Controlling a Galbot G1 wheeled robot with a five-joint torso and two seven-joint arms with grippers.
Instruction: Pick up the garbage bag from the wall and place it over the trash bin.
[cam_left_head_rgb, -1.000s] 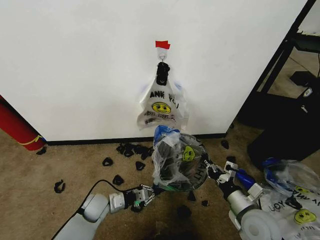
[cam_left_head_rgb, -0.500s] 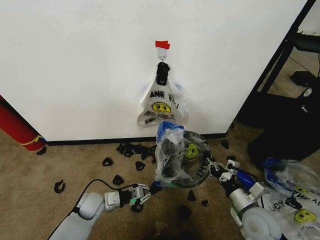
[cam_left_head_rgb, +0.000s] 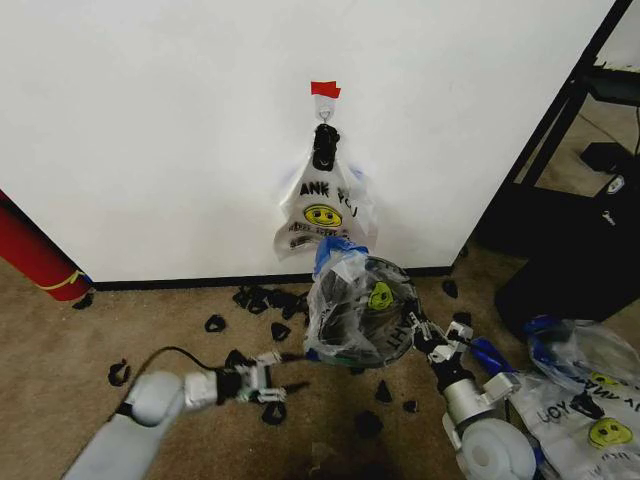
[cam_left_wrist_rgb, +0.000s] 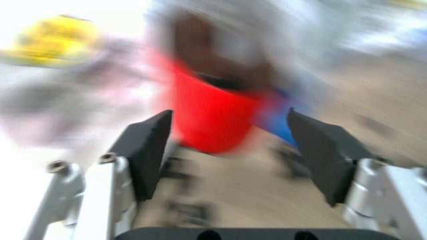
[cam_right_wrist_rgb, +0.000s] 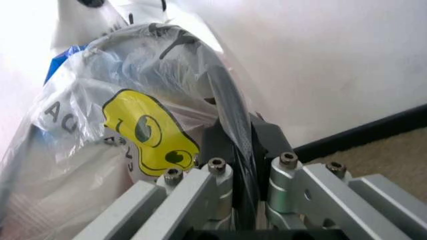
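- Garbage bag (cam_left_head_rgb: 350, 310) draped over trash bin (cam_left_head_rgb: 375, 345), below wall (cam_left_head_rgb: 150, 130).
- Right gripper (cam_left_head_rgb: 418, 331) clamped on bag and rim.
- Left gripper (cam_left_head_rgb: 275, 378) wide, empty, left of bin.

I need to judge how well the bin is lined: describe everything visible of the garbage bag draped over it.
The garbage bag is thin, crinkly, translucent whitish plastic with blue-tinted edges, black lettering and a yellow smiley. It is draped over the black mesh trash bin, which shows through it, tilted toward the camera on the carpet below the wall. The right end effector is shut on the bag at the bin's rim; the left end effector is open, apart from it.
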